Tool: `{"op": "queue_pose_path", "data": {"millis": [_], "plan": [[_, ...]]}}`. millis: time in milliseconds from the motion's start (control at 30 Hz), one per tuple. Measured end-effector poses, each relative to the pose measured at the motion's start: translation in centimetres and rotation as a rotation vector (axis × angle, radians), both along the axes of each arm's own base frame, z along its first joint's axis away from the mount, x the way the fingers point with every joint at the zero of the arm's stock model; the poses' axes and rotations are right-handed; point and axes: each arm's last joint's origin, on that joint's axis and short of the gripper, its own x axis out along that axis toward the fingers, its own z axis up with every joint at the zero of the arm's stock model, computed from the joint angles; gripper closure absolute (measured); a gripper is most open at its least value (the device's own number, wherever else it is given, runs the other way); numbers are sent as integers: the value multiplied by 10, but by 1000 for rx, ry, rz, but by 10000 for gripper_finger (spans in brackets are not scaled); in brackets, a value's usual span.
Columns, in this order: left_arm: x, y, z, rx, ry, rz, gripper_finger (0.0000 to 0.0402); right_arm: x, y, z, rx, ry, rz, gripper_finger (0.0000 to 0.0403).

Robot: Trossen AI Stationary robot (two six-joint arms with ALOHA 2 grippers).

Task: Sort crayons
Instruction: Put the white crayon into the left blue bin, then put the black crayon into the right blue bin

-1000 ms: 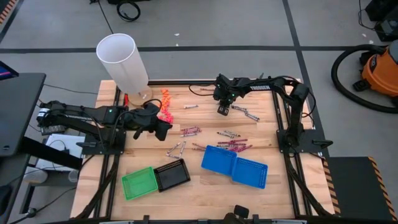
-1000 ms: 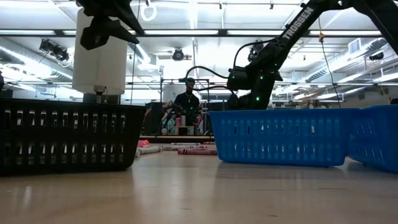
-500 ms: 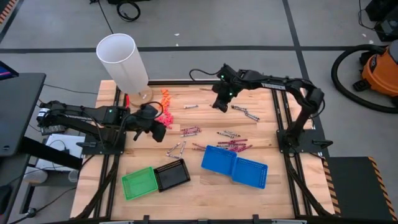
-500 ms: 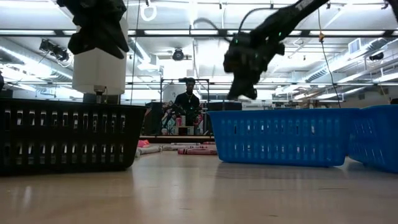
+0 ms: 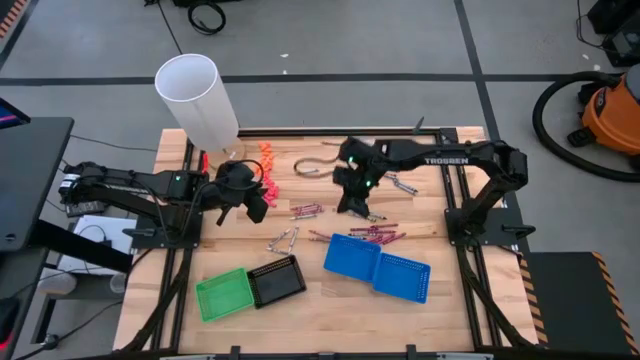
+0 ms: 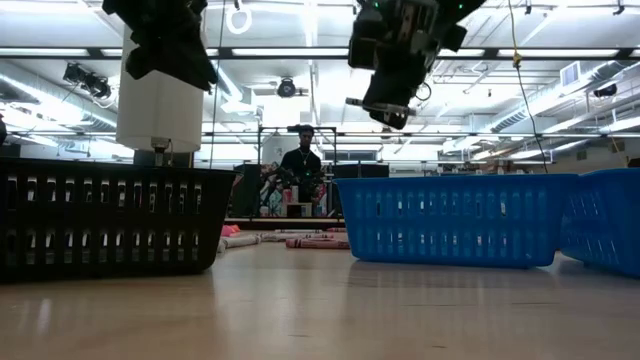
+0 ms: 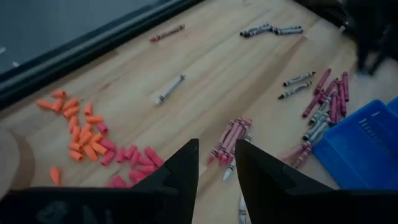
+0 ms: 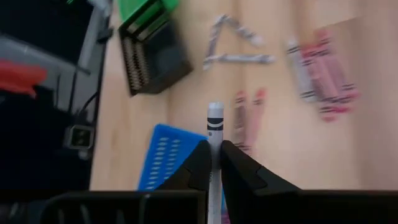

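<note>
Crayons lie in loose groups on the wooden table: magenta ones [image 5: 305, 211] mid-table, grey ones [image 5: 283, 240] nearer the front, a mixed group [image 5: 375, 232] by the blue basket, and grey ones [image 5: 400, 183] farther back. My right gripper [image 5: 350, 200] hangs over the middle of the table, shut on a pale grey crayon [image 8: 215, 121]. My left gripper [image 5: 255, 205] is open and empty above the table, left of the magenta crayons, which also show in the left wrist view [image 7: 231, 138]. My right gripper pinches the grey crayon between its two fingers [image 8: 198, 160]. The crayon lies across the fingers, and its ends stick out to the sides of them. It is lifted clear of the table; its end also shows in the low view [image 6: 362, 102].
A heap of stubby orange-pink pieces [image 5: 266, 160] lies beside a tall white cylinder [image 5: 198, 100] at the far left. A blue basket pair [image 5: 378, 266], a black basket [image 5: 276, 280] and a green basket [image 5: 222, 294] stand along the near side. A cable [image 5: 312, 166] lies at the back.
My right gripper has gone from the table's far side toward the near edge and a little left, to above the middle of the table, rising as it went.
</note>
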Motion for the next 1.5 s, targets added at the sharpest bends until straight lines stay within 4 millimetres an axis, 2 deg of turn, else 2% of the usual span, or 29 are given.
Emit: {"op": "queue_pose_path", "data": {"millis": [200,467,733,967,1167,1300,1500], "plan": [[4,0,1,63,11,-29,288,2,38,-8,12,80,34,370],[14,0,-8,132,91,-56,288,2,62,-12,-24,104,46,370],[30,-1,-26,130,170,-62,288,-14,78,-56,18,216,21,370],[38,-4,-31,84,173,-105,288,-22,82,-76,40,252,-25,349],[39,-5,-32,54,171,-133,288,-23,76,-72,64,282,-41,298],[39,-6,-32,39,174,-157,288,-24,63,-51,29,234,-65,286],[42,-7,-31,14,145,-185,288,-43,41,-28,-79,201,-165,286]]}}
